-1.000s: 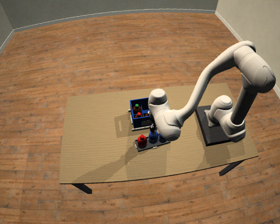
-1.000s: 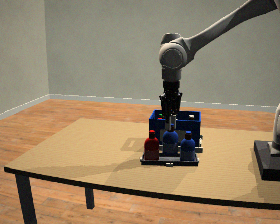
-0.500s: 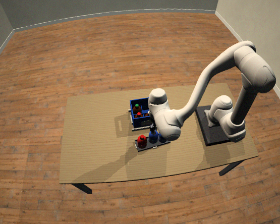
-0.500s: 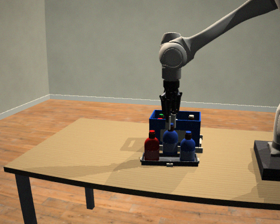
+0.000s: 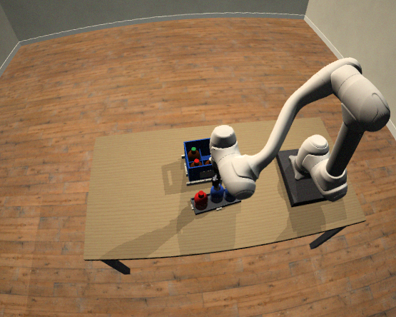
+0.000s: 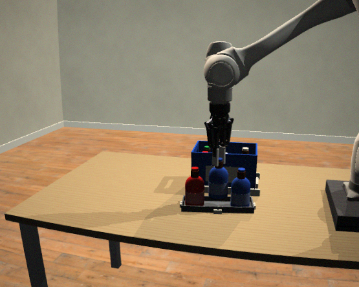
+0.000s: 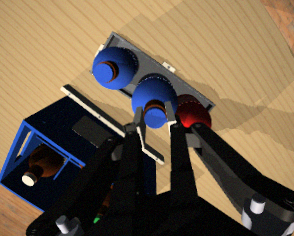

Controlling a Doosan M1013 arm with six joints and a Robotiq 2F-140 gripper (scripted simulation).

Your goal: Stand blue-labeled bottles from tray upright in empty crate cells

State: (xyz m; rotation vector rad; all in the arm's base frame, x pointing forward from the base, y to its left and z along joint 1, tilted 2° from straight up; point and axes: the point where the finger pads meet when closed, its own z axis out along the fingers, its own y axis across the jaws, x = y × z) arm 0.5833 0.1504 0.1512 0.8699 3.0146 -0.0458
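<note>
My gripper [image 5: 215,183] [image 6: 219,159] [image 7: 155,113] points straight down and is shut on the neck of the middle blue-labeled bottle [image 5: 217,193] [image 6: 218,181] [image 7: 156,97], which hangs upright a little above the dark tray [image 5: 222,206] [image 6: 217,208] [image 7: 187,88]. A second blue-labeled bottle [image 5: 230,195] [image 6: 240,189] [image 7: 113,67] and a red-labeled bottle [image 5: 200,198] [image 6: 195,189] [image 7: 192,114] stand upright on the tray. The blue crate [image 5: 197,175] [image 6: 237,159] [image 7: 56,127] stands right behind the tray. It holds brown bottles with a green cap [image 5: 193,150] [image 6: 207,148], a red cap [image 5: 196,161] and a white cap [image 6: 245,149] [image 7: 28,179].
The arm's dark base plate [image 5: 300,185] [image 6: 347,210] sits at the right end of the tan table [image 5: 129,200] [image 6: 101,187]. The arm's wrist hangs over the crate's right side in the top view.
</note>
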